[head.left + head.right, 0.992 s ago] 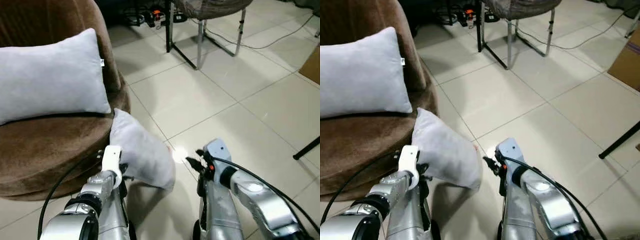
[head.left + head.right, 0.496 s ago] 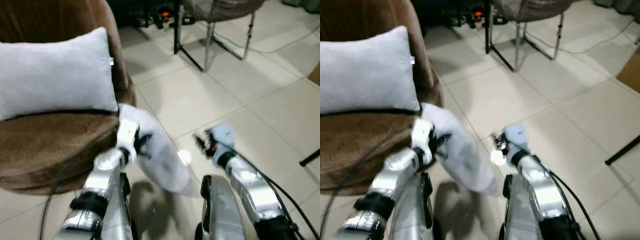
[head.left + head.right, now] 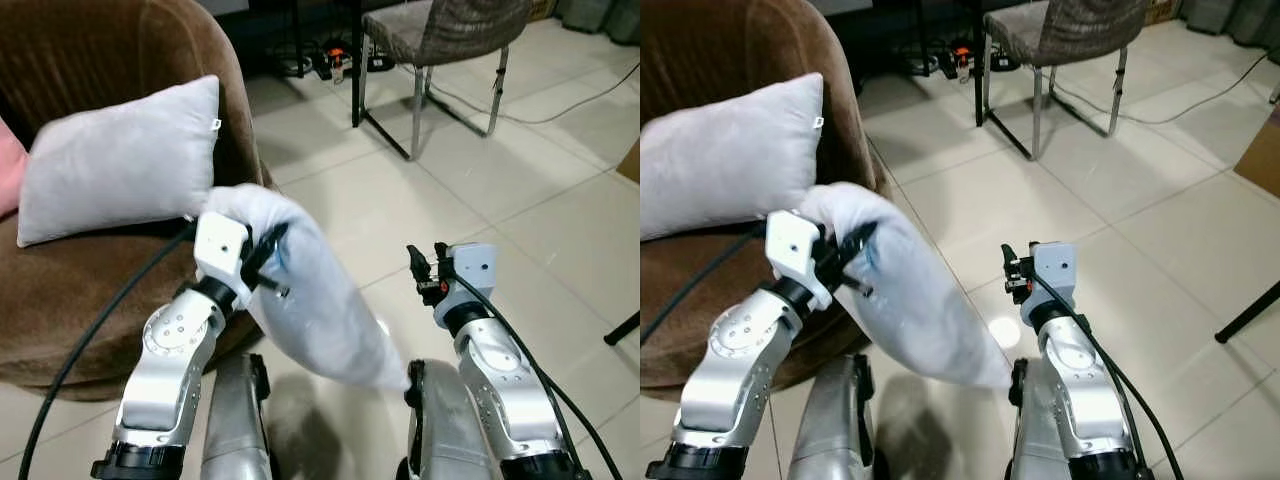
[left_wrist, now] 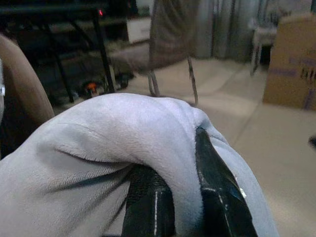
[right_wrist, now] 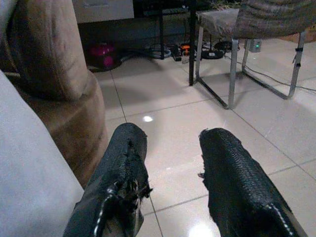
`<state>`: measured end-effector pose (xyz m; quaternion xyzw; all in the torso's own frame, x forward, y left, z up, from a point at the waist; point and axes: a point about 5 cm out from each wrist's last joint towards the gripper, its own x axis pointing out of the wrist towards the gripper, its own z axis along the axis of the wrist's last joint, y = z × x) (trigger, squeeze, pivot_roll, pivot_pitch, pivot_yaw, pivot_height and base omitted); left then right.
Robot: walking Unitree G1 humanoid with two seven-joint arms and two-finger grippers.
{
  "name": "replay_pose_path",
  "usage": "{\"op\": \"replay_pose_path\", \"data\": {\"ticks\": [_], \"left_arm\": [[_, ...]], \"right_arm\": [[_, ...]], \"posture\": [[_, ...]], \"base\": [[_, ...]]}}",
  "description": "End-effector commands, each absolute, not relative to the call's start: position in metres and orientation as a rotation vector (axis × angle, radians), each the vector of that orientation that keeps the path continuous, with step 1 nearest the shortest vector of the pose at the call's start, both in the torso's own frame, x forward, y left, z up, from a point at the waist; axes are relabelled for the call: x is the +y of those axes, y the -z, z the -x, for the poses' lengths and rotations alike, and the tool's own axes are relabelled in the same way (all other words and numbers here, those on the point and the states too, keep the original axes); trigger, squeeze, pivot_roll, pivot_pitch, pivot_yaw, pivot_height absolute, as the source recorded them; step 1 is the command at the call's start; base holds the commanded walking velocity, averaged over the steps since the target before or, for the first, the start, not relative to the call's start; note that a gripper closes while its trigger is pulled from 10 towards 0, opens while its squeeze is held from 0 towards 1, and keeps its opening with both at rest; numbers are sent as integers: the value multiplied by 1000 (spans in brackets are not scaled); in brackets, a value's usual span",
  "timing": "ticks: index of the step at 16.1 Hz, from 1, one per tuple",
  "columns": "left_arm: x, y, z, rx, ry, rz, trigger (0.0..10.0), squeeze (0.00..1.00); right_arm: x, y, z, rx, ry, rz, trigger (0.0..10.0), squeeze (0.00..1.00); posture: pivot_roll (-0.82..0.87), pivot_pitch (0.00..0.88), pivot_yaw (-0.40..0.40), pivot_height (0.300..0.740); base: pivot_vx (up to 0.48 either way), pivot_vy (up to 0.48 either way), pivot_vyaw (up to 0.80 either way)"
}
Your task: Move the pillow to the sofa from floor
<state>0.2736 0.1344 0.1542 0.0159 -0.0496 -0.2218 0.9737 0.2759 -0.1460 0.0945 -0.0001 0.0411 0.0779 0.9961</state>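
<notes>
Task roughly half done, by my reading. The pillow (image 3: 300, 290) was off the tiled floor (image 3: 480, 190), hanging in the air from the left gripper (image 3: 262, 262), its loose lower corner drooping toward 5 o'clock, above the tiles and close in front of the robot's body. It had not yet reached the sofa (image 3: 90, 290): the brown seat lay at about 9 o'clock from the pillow, just beside it, but no part of the pillow rested on the cushion as far as I could see. What remained, I judged: carry it over the seat edge toward 10 o'clock, set it down, let go.

A second grey pillow (image 3: 125, 160) already leaned against the sofa back at 11 o'clock, so the free seat space looked to be in front of it.

Left gripper: fingers (image 4: 148, 207) pinched tight on a fold of the pillow's upper corner, fabric bunched between and over them in the left wrist view.

Right gripper (image 5: 170, 173): fingers spread apart, holding nothing, touching nothing; raised at about 3 o'clock of the pillow, near it but apart

A metal-legged chair (image 3: 440, 40) stood at 1 o'clock, well apart
</notes>
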Motion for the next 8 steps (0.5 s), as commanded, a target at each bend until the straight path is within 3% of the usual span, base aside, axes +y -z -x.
{"op": "replay_pose_path", "data": {"ticks": [1, 4, 8], "left_arm": [[129, -166, -269, -153, 428, -3, 0, 0], [98, -169, -254, -149, 555, 70, 0, 0], [110, -168, -267, -126, 429, 41, 0, 0]], "right_arm": [[-143, -104, -278, 39, -152, -26, 10000, 0], [-141, -102, -277, 55, -157, -61, 10000, 0], [-149, -103, -279, 74, -122, 30, 10000, 0]], "posture": [[39, 0, 40, 575], [59, 0, 13, 600], [25, 0, 8, 635]], "base": [[0, 0, 0], [0, 0, 0], [0, 0, 0]]}}
